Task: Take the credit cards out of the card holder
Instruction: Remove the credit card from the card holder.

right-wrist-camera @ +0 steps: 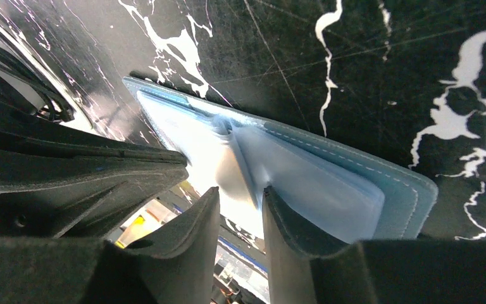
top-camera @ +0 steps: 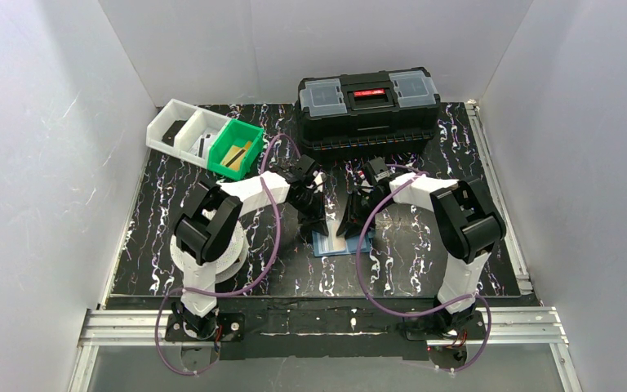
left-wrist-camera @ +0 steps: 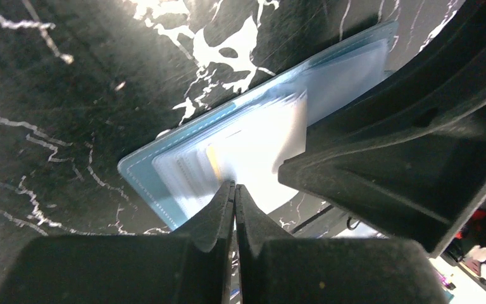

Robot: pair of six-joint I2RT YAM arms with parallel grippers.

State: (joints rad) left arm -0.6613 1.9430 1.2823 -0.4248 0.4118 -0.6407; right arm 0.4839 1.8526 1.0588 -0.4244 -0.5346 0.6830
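Note:
The blue card holder point(top-camera: 332, 242) lies open on the black marbled table between both arms. Its stitched blue cover point(left-wrist-camera: 155, 177) and pale clear sleeves point(right-wrist-camera: 329, 183) fill the wrist views. My left gripper point(left-wrist-camera: 235, 187) is shut, its tips at the near edge of the sleeves; whether a thin leaf is pinched does not show. My right gripper point(right-wrist-camera: 240, 193) stands open over the sleeves, with its right finger point(right-wrist-camera: 291, 221) against a raised sleeve. Glare hides the credit cards; only a narrow orange-yellow strip point(left-wrist-camera: 213, 159) shows among the sleeves.
A large black toolbox point(top-camera: 367, 110) stands at the back. A green bin point(top-camera: 235, 149) and white bins point(top-camera: 181, 129) sit at the back left. White walls close in three sides. An aluminium rail point(top-camera: 318, 322) runs along the near edge.

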